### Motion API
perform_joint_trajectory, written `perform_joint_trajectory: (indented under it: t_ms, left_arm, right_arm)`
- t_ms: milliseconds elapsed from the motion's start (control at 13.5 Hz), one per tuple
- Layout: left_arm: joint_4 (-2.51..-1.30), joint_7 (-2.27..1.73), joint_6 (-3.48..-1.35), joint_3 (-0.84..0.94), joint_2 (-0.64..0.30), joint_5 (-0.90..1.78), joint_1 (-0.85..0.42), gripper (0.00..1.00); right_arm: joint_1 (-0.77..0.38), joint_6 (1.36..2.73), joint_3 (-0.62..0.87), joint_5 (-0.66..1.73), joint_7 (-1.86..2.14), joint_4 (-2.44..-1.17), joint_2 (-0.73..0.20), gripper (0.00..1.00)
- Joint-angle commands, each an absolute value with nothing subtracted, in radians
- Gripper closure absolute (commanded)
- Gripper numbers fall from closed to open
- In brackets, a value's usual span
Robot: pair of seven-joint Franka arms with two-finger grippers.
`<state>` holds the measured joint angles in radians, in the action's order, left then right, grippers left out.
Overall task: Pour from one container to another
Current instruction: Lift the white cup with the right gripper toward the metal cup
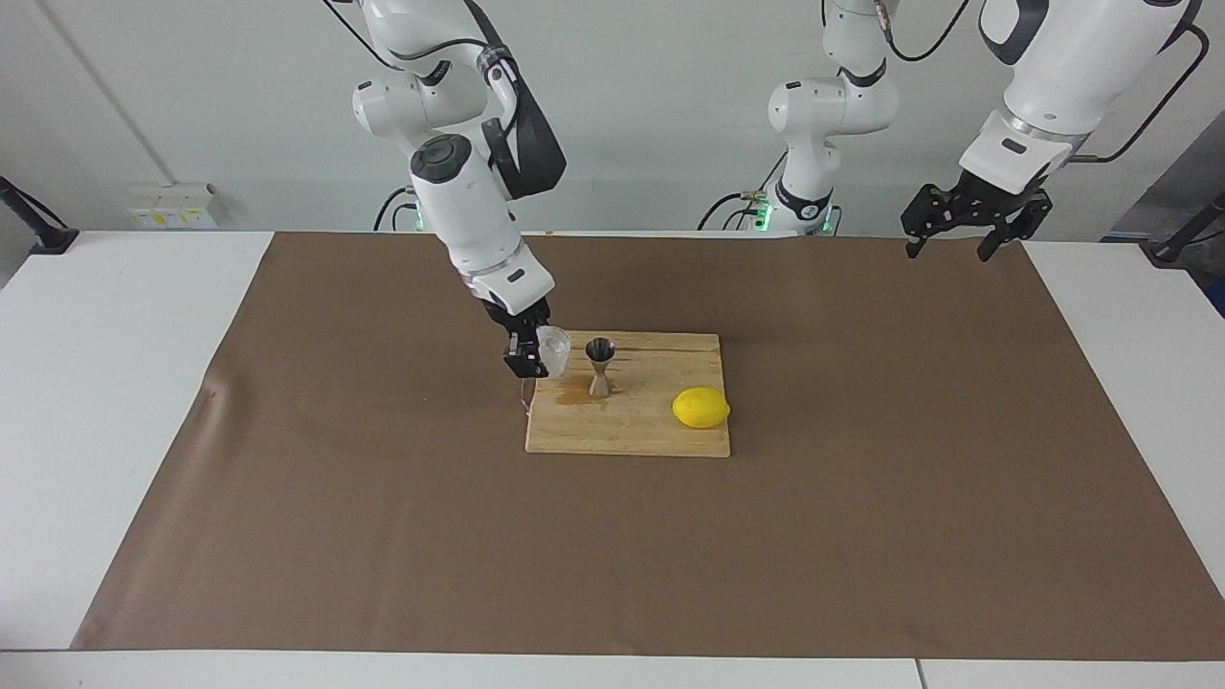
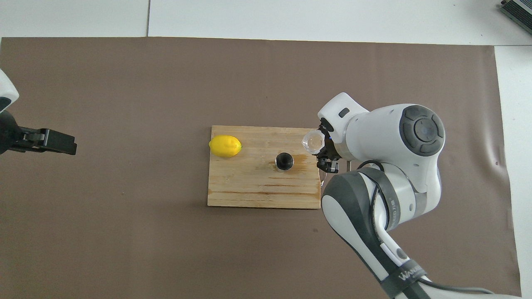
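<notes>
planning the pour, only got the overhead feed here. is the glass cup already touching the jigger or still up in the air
Observer: Not touching. The right gripper holds the glass cup in the air over the cutting board's edge, beside the jigger.
Operator: jigger upright?
Observer: Yes, it stands on its narrow end on the board, with a wet patch at its base.
Operator: where's the left gripper
Observer: Raised over the paper's left end, the left gripper waits, open.

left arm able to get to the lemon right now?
Probably yes. The left gripper waits open at its own end, the lemon lies uncovered on the cutting board, and the right gripper is elsewhere.
</notes>
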<state>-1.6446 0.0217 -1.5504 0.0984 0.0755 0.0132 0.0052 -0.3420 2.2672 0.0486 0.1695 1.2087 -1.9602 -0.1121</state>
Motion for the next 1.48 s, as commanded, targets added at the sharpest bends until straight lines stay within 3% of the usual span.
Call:
perform_joint_trajectory:
  t_ms: [0, 1405]
  left_arm:
    - [-1.663, 0.026, -1.542, 0.097, 0.098, 0.023, 0.008, 0.00]
    - [-1.663, 0.025, -1.542, 0.095, 0.098, 0.023, 0.008, 0.00]
  right_arm:
    - [-0.366, 2.244, 0.048, 0.076, 1.186, -1.928, -0.132, 0.85]
    - [-0.514, 2.210, 0.049, -0.394, 1.031, -1.904, -0.169, 0.85]
